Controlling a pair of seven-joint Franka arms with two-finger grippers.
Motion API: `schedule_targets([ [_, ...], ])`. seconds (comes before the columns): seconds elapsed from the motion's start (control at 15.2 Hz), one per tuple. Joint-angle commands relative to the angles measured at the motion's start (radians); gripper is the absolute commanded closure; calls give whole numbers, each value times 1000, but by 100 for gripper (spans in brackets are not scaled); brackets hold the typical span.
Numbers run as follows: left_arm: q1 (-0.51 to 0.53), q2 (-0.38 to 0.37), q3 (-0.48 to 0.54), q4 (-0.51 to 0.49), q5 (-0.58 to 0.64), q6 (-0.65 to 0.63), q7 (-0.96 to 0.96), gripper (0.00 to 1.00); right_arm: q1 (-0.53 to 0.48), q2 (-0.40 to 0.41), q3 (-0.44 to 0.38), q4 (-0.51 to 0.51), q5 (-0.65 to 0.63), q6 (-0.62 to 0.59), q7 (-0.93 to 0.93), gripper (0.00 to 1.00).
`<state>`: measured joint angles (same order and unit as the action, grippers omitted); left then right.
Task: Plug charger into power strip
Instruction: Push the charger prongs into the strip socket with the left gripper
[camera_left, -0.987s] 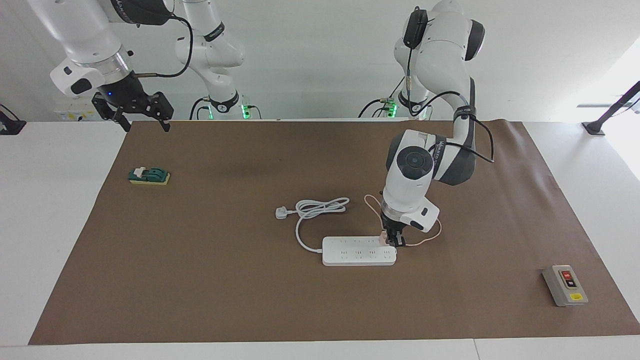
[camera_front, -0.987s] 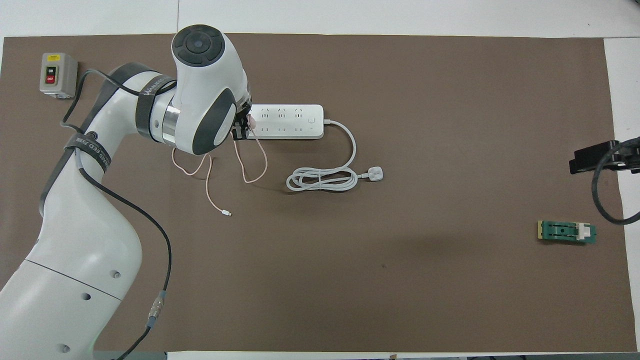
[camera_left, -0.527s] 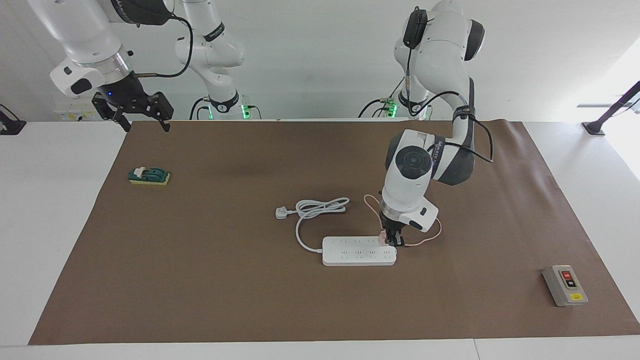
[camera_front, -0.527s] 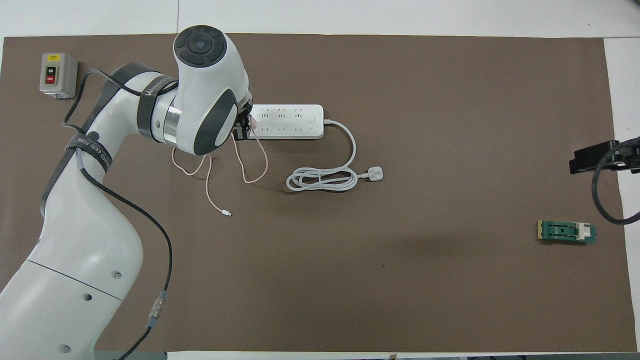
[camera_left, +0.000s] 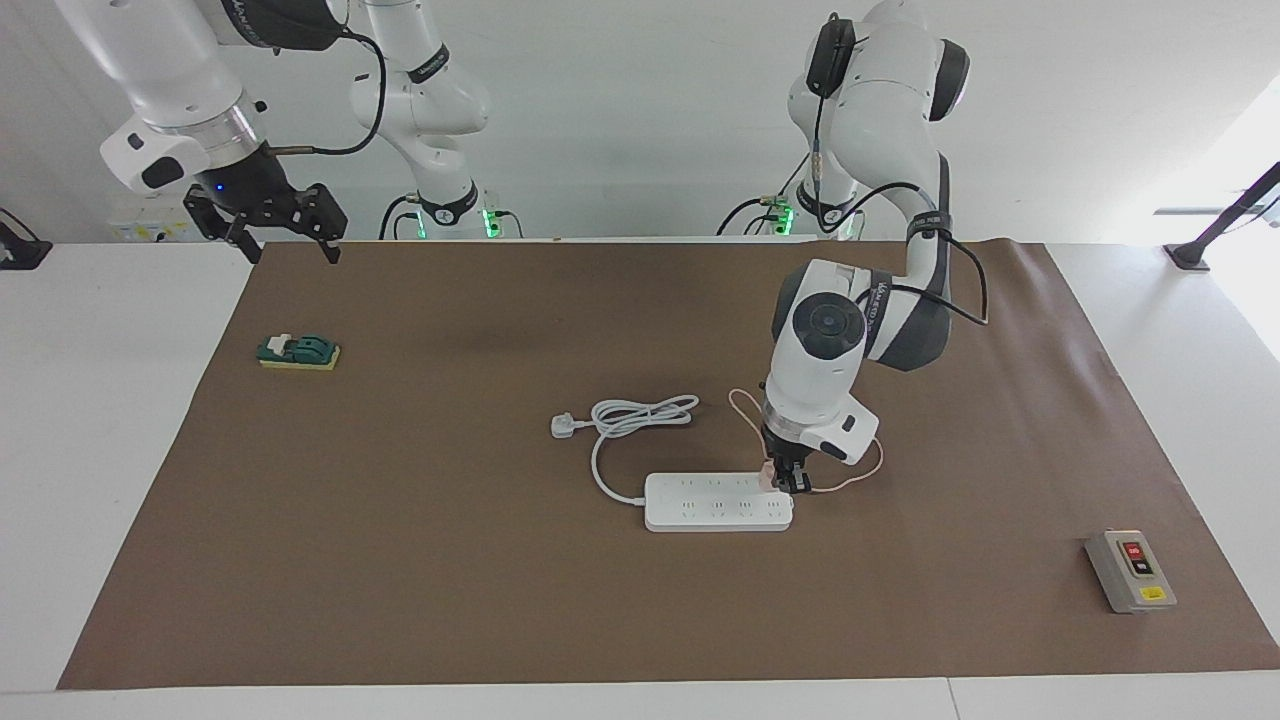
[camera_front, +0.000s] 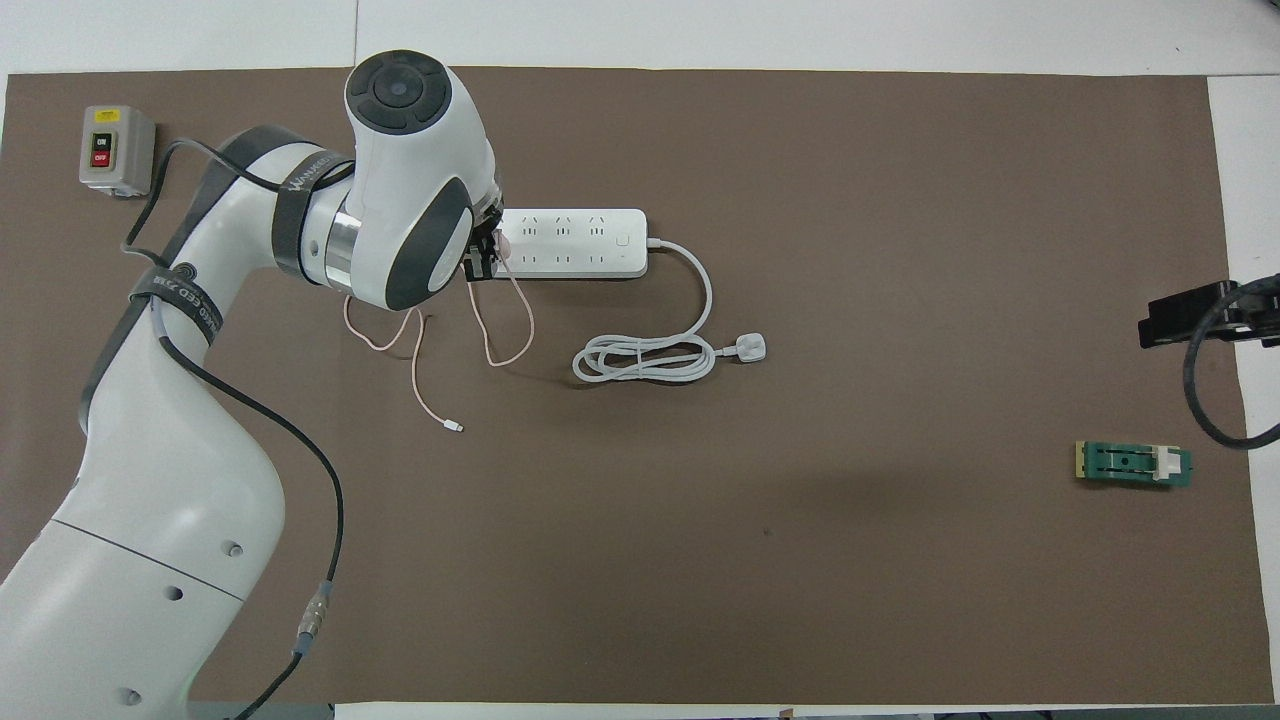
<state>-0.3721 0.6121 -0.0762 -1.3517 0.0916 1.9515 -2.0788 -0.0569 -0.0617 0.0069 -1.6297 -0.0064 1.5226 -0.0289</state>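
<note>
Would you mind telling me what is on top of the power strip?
The pink charger sits on the power strip's end, gripped by the shut left gripper. Whether its prongs are seated is hidden.

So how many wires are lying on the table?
2. A thick white cord runs coiled from the power strip, nearer the robots. A thin pink cable loops nearer still, from the charger.

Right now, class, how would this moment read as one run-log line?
left gripper: shut on pale-pink cube charger, at end of long white power strip | right gripper: open, waiting over table edge | seated: cannot tell
</note>
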Motion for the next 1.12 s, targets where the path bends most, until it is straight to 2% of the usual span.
schedule_targets([
  [0.0, -1, 6, 6, -44, 17, -5, 14, 100, -18, -16, 8, -16, 22, -12, -16, 0],
  [1.05, 2, 6, 7, -96, 17, 9, 54, 100, -18, -16, 8, -16, 22, -12, -16, 0],
])
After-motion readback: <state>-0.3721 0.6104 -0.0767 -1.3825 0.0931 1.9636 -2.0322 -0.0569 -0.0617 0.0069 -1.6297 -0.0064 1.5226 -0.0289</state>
